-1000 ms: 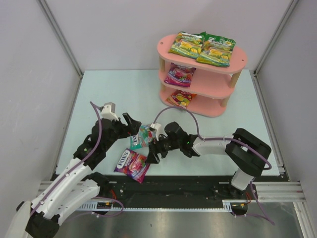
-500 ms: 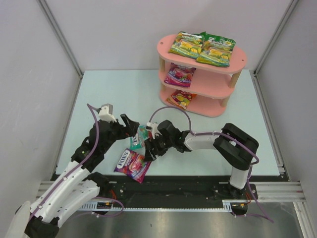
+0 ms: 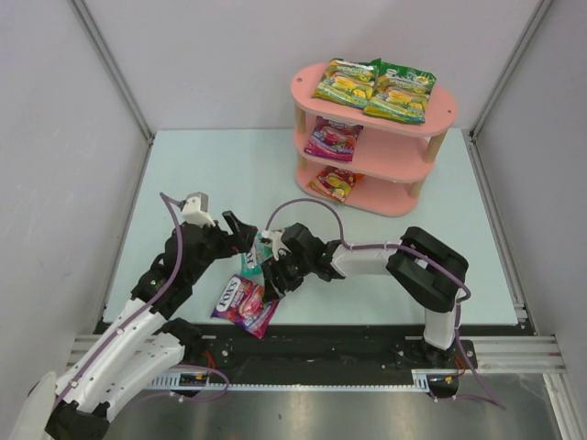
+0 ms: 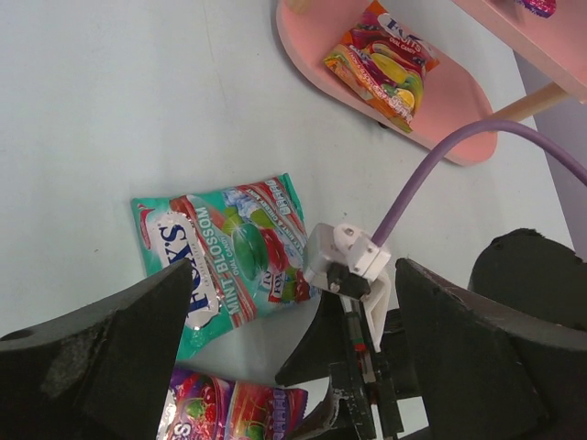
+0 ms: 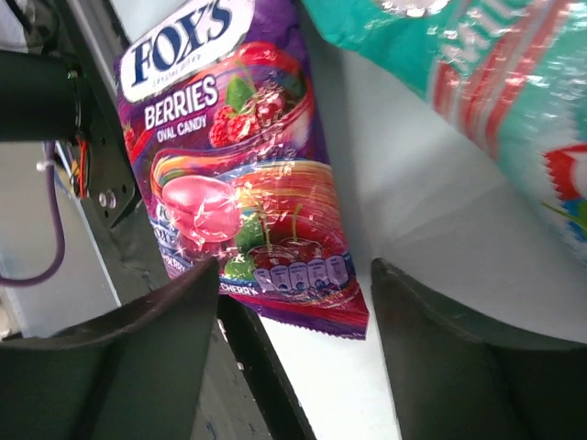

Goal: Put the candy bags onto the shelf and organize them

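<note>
Top view looks down; 2 close wrist views share teal bag (image 4: 225,257).

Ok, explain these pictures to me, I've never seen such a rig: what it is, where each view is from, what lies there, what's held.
These are two robot arms bolted at the near edge of a table. The wide picture comes from a fixed camera above and behind them; the other two come from a camera on each wrist, so the dark shapes at their edges are that arm's fingers. A pink three-tier shelf stands far right: two green-yellow candy bags on top, a purple-magenta bag in the middle, an orange-red bag at the bottom. On the table lie a teal bag and, at its near edge, a purple berries bag. The left tool hangs open by the teal bag; the right tool is open over the purple one. Nothing is held.
</note>
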### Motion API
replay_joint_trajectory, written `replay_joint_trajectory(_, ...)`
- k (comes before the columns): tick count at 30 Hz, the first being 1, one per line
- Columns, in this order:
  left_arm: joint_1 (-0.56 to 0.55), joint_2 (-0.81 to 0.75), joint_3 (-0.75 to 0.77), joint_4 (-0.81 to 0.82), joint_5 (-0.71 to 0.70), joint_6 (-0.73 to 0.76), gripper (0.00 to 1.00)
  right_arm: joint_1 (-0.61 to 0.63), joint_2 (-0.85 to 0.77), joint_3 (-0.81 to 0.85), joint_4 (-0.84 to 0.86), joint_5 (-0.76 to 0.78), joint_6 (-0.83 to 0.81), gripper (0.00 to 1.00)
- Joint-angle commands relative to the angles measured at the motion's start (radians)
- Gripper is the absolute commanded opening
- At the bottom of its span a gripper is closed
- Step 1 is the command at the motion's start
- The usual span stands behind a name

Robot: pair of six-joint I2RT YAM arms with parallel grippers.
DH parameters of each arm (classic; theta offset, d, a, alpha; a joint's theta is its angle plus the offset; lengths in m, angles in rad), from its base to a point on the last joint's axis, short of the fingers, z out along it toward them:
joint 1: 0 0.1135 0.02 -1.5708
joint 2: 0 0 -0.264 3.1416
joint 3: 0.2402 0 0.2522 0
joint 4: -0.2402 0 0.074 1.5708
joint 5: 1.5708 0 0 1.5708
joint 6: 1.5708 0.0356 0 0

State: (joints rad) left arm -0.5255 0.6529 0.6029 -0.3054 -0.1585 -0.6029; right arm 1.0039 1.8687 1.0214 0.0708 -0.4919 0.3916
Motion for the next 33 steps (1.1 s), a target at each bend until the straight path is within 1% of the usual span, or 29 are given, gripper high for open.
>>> replay_joint_trajectory(1, -0.002, -0.022, 0.001, -0.006, -0.019, -0.006, 0.96, 0.012, 0.049, 0.031, -0.063, -0.049, -0.017, 0.53)
replay_joint_trajectory(3, -0.002, -0.024, 0.001, -0.009, -0.021, -0.006, 0.97, 0.007, 0.063, 0.037, -0.063, -0.08, -0.016, 0.33)
replay_joint_trajectory(4, -0.004, -0.022, 0.003, -0.011, -0.022, -0.005, 0.97, 0.006, 0.066, 0.042, -0.062, -0.089, -0.013, 0.14)
replay_joint_trajectory(6, -0.004, -0.027, 0.005, -0.014, -0.023, -0.005, 0.97, 0.002, 0.067, 0.042, -0.06, -0.105, -0.011, 0.0)
replay_joint_trajectory(8, -0.002, -0.032, 0.003, -0.018, -0.027, -0.003, 0.97, 0.004, 0.055, 0.042, -0.066, -0.094, -0.017, 0.0)
replay_joint_trajectory(11, -0.004, -0.038, -0.003, -0.021, -0.029, -0.005, 0.97, 0.012, 0.004, 0.036, -0.137, -0.009, -0.033, 0.0)
replay_joint_trajectory(14, -0.004, -0.041, -0.012, -0.02, -0.029, -0.006, 0.97, 0.006, -0.1, -0.023, -0.14, 0.074, -0.01, 0.0)
replay_joint_trajectory(15, -0.004, -0.041, -0.012, -0.018, -0.027, -0.008, 0.97, 0.002, -0.165, -0.043, -0.134, 0.091, -0.001, 0.0)
replay_joint_trajectory(17, -0.004, -0.041, -0.02, -0.012, -0.027, -0.009, 0.97, -0.02, -0.235, -0.113, -0.121, 0.136, 0.032, 0.0)
replay_joint_trajectory(18, -0.002, -0.039, -0.023, -0.011, -0.024, -0.011, 0.97, -0.03, -0.297, -0.136, -0.121, 0.154, 0.041, 0.0)
replay_joint_trajectory(23, -0.002, -0.019, -0.034, 0.018, -0.006, -0.02, 0.97, -0.091, -0.462, -0.24, -0.177, 0.297, 0.09, 0.0)
replay_joint_trajectory(25, -0.004, -0.009, -0.038, 0.028, 0.003, -0.023, 0.97, -0.128, -0.54, -0.296, -0.189, 0.332, 0.128, 0.0)
replay_joint_trajectory(27, -0.002, -0.004, -0.038, 0.034, 0.011, -0.018, 0.96, -0.151, -0.595, -0.349, -0.201, 0.403, 0.159, 0.0)
replay_joint_trajectory(30, -0.005, -0.013, -0.048, 0.054, 0.025, -0.011, 0.94, -0.194, -0.704, -0.398, -0.229, 0.545, 0.26, 0.0)
replay_joint_trajectory(31, -0.005, -0.016, -0.061, 0.074, 0.028, -0.011, 0.94, -0.209, -0.736, -0.43, -0.23, 0.581, 0.332, 0.0)
replay_joint_trajectory(32, -0.013, -0.019, -0.069, 0.086, 0.033, -0.011, 0.93, -0.215, -0.787, -0.449, -0.226, 0.646, 0.373, 0.0)
replay_joint_trajectory(33, -0.022, -0.018, -0.077, 0.098, 0.034, -0.017, 0.92, -0.215, -0.807, -0.461, -0.218, 0.673, 0.407, 0.0)
